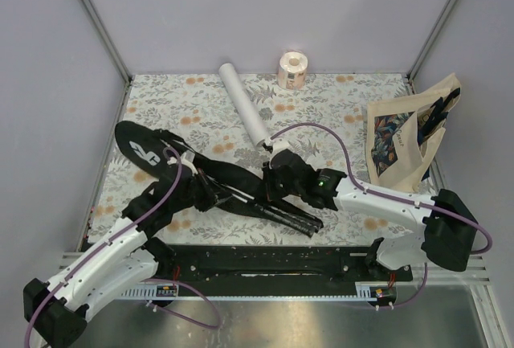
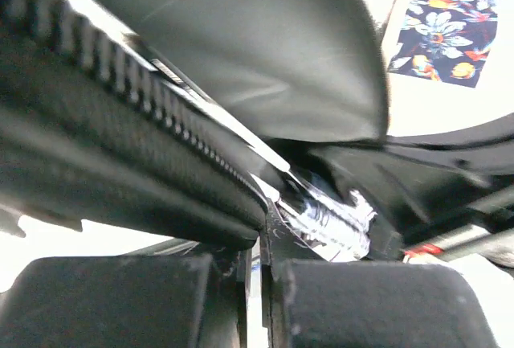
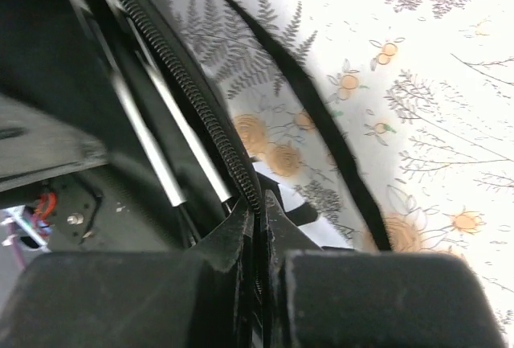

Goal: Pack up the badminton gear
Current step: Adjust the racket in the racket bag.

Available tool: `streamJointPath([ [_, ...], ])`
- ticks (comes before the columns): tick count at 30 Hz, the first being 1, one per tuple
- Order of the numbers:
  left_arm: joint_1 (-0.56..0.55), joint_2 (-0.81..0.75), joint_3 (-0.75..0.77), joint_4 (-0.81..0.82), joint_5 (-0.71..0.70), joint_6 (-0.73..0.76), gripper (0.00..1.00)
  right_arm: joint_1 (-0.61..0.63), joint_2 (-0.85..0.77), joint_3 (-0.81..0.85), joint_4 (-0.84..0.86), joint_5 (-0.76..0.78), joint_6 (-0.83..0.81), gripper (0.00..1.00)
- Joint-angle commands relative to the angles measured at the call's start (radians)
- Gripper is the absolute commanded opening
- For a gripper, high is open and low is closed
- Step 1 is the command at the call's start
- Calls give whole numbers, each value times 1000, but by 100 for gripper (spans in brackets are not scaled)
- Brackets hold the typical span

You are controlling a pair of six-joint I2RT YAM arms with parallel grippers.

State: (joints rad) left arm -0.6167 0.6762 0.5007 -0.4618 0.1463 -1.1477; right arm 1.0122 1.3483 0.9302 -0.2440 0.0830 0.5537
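The long black racket bag (image 1: 173, 163) lies slantwise across the flowered table, its open end toward the front right. My left gripper (image 1: 210, 195) is shut on the bag's zipper edge (image 2: 161, 107); the pinch shows in the left wrist view (image 2: 265, 235). My right gripper (image 1: 271, 186) is shut on the other zipper edge (image 3: 201, 115), as the right wrist view (image 3: 259, 203) shows. Two silver racket shafts (image 3: 148, 143) lie inside the bag. The black handles (image 1: 295, 219) stick out at the open end. The white tube (image 1: 245, 113) lies on the table behind the bag.
A small pinkish paper roll (image 1: 292, 71) stands at the back edge. A beige tote bag with colourful print (image 1: 405, 143) leans at the right wall; it also shows in the left wrist view (image 2: 450, 10). A black rail (image 1: 265, 261) runs along the front edge.
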Motion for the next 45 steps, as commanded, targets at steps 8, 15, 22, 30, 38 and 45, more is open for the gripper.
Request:
streamJointPath([
  [8, -6, -63, 1, 92, 73, -78, 0, 6, 106, 13, 44, 179, -123, 0],
  [15, -5, -12, 51, 85, 44, 63, 0, 6, 107, 53, 37, 179, -132, 0],
  [22, -6, 241, 128, 160, 88, 250, 0, 6, 65, 173, -47, 184, -38, 0],
  [30, -14, 131, 96, 29, -34, 142, 0, 37, -66, 12, 191, 61, 117, 0],
  [38, -15, 19, -129, 77, -26, 49, 0, 42, 35, -77, 335, 73, 81, 0],
  [45, -15, 9, 21, -161, -230, 169, 27, 43, -8, -113, 302, 100, 18, 0],
])
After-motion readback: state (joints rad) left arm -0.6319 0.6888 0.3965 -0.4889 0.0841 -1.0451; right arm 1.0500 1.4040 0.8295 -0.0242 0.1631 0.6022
